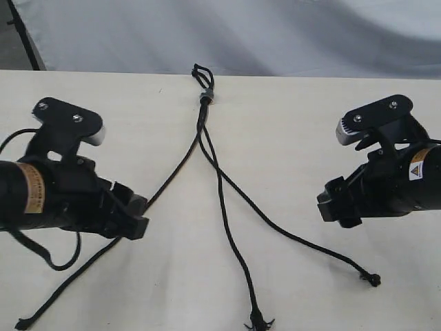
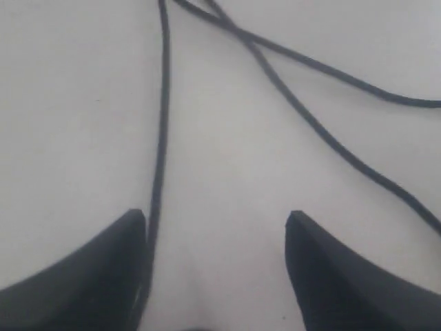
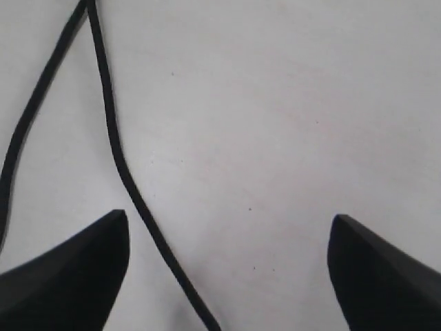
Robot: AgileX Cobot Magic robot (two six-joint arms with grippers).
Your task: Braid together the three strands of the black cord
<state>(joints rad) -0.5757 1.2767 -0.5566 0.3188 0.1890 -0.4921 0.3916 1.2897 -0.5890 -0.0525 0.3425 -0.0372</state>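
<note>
The black cord lies on the pale table, with its short loops and grey band at the far edge. Three strands fan out from the band. The left strand runs under my left gripper, which is open; in the left wrist view this strand passes just inside one finger. The middle strand ends in a frayed tip. My right gripper is open, and the right strand lies below its fingers.
A grey cloth backdrop hangs behind the table's far edge. A thick smooth robot cable loops beneath the left arm. The right strand's knotted tip lies below the right arm.
</note>
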